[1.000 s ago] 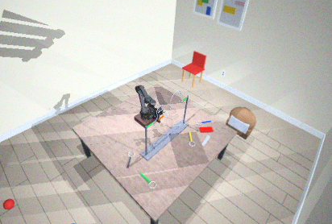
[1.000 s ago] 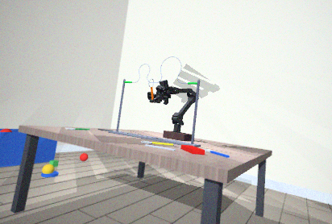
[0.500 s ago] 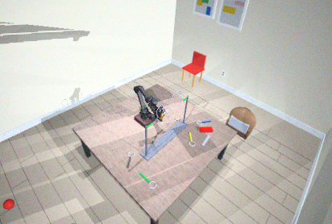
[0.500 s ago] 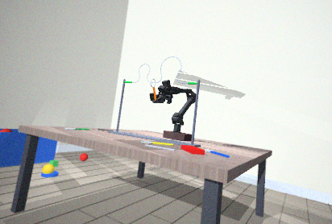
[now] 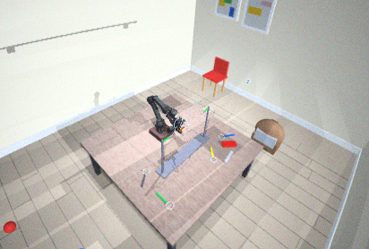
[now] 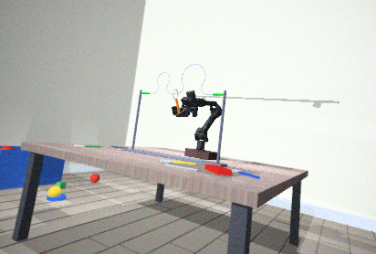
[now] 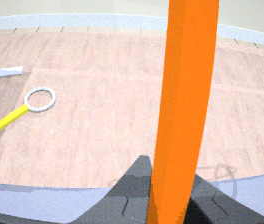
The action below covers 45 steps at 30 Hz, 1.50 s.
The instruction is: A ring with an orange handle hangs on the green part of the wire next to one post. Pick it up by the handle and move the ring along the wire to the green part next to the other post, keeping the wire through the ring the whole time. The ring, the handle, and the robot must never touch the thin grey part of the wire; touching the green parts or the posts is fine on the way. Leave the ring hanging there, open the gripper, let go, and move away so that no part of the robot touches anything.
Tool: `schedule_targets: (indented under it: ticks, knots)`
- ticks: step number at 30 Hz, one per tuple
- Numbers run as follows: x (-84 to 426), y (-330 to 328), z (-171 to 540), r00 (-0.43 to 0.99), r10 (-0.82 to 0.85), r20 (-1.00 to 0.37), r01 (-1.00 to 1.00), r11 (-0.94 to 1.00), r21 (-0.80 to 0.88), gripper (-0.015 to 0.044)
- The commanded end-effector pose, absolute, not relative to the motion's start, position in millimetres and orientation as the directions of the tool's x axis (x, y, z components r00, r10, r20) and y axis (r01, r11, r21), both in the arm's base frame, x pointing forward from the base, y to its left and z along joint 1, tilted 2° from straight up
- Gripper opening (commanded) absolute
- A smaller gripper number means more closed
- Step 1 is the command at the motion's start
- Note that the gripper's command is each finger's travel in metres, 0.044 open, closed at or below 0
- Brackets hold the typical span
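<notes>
The black six-joint robot arm (image 5: pixel 158 112) (image 6: pixel 212 116) reached out toward the wire, its gripper (image 5: pixel 182 127) (image 6: pixel 177 110) (image 7: pixel 153 165) clenched on the slim orange handle (image 5: pixel 182 128) (image 6: pixel 177 106) (image 7: pixel 185 100). In the exterior view the handle leaned slightly, its foot between the fingers and its top toward twelve o'clock, where the pale round ring (image 6: pixel 173 93) stood at the low dip of the thin grey wire (image 5: pixel 200 102) (image 6: pixel 195 65). The wire seemed to pass through the ring, though the picture was too coarse to show the gap around it.

From the ring, in that same view, a small hump rose toward eleven o'clock and a taller one toward one o'clock. Beyond them, a grey metal post with a green sleeve (image 5: pixel 166 140) (image 6: pixel 145 93) stood toward nine o'clock, and its partner with another green sleeve (image 5: pixel 206 110) (image 6: pixel 218 94) toward three.

The step in hand was the carry along the wire, judged about midway. The next move probably called for climbing the taller hump, turning the ring square to each bend and keeping the wire centred. Steepening sides could bring ring or fingers against grey wire. Release belonged only at the far green sleeve.
</notes>
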State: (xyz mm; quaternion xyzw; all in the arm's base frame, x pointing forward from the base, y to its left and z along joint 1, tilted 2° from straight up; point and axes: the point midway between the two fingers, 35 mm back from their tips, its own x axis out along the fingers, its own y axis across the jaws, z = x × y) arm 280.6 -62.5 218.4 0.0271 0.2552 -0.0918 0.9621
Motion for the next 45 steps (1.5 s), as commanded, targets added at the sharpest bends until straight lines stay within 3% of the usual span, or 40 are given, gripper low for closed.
schedule_targets:
  ticks: [1, 21, 45]
  knots:
    - [281.3, -55.5, 220.7, 0.856, -0.152, -0.494, 0.194, 0.98, 0.034, -0.015]
    - [285.9, -1.2, 233.8, 0.871, 0.009, -0.491, 0.186, 0.919, 0.347, -0.015]
    - [290.6, 58.3, 281.8, 0.892, 0.235, -0.387, 0.159, 0.638, 0.753, -0.015]
